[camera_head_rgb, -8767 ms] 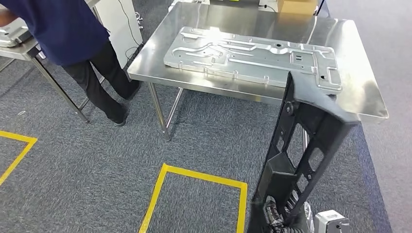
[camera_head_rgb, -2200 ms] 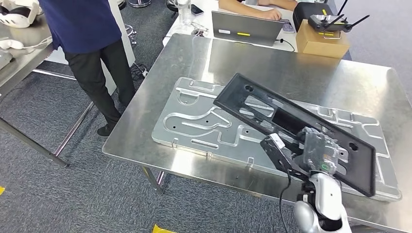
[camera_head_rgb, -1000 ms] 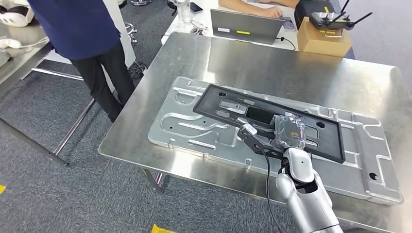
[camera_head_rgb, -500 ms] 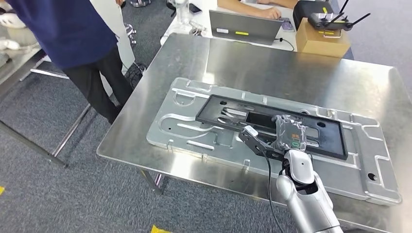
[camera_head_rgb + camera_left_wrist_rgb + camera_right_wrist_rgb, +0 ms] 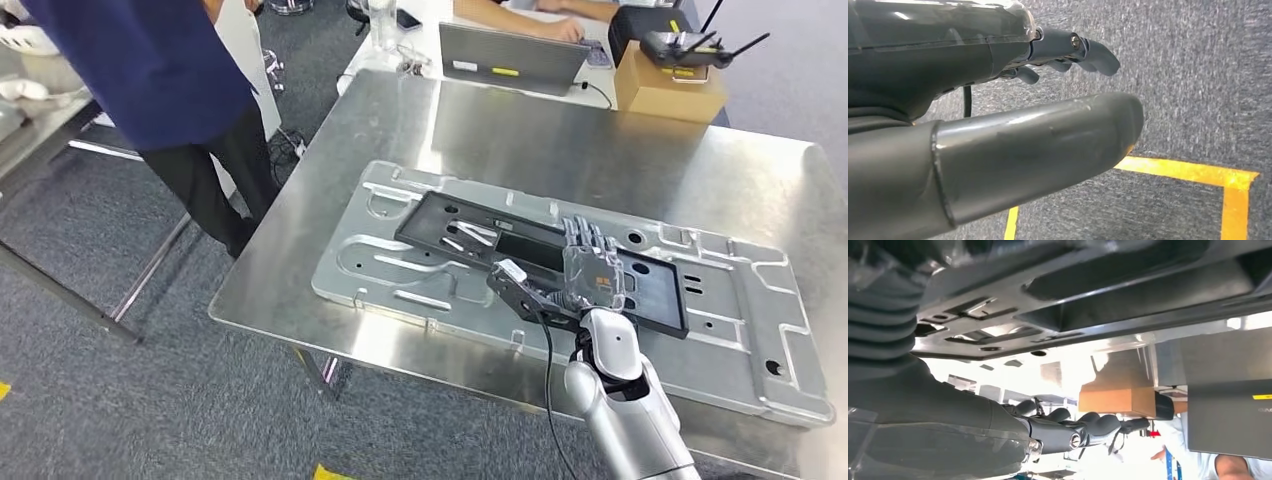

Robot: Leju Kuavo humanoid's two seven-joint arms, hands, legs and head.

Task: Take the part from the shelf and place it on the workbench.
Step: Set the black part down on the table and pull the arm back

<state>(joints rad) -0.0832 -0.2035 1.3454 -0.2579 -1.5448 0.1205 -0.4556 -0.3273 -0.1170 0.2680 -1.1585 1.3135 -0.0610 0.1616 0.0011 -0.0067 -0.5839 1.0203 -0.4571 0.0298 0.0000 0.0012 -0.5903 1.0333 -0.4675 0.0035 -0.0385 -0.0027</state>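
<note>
Head view has the right hand (image 5: 592, 272) low over the workbench (image 5: 560, 130), its fingers stretched out flat and apart above the black part (image 5: 470, 228), with nothing in its grasp. The part lies flat under and beyond the hand, its long frame running from near the hand's right side out to the hand's left. Whether the fingertips actually touch the part I cannot tell from here. From the right wrist view the part (image 5: 1108, 295) fills the space just past the thumb, while the dark fingers (image 5: 1083, 430) are extended and hold nothing.

The part rests on a big silver stamped plate (image 5: 740, 350) that lies flat on the workbench, and it sits well within the plate's outline. The silver right arm (image 5: 625, 420) rises from the near edge of the bench with a black cable running along it.

The left hand (image 5: 998, 125) hangs over grey carpet (image 5: 1198, 75) and yellow floor tape (image 5: 1193, 172), thumb and fingers apart, holding nothing.

Further off, at the far edge of the bench, stand a laptop (image 5: 510, 55) and a cardboard box (image 5: 668, 92) with a black device with antennas (image 5: 690, 45) on top of it. A person in a dark blue top (image 5: 150, 70) stands beside the bench's left corner.
</note>
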